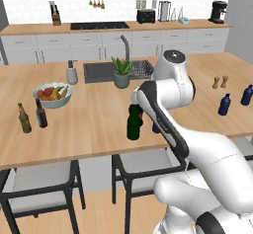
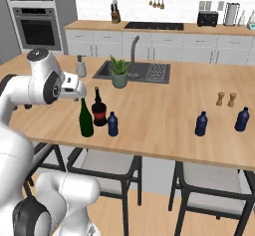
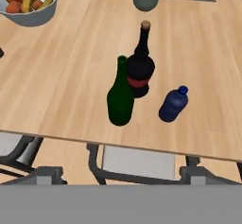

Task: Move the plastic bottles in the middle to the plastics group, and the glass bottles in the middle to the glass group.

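Wooden desk [image 3: 56,76] carries the tall dark-green glass wine bottle [image 3: 120,95], close to the squat black red-banded bottle [image 3: 139,67] behind it, with the small dark-blue plastic bottle [image 3: 173,104] just beside, all upright ahead of the jaws, whose state I cannot tell.

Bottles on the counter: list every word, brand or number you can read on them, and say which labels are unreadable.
No text can be read.
Black bottle: red band, no lettering visible.
Olive-brown beer bottle: yellowish label, too small and blurred.
Dark brown beer bottle: pale label, too small.
Green wine bottle and blue plastic bottle: no label visible.
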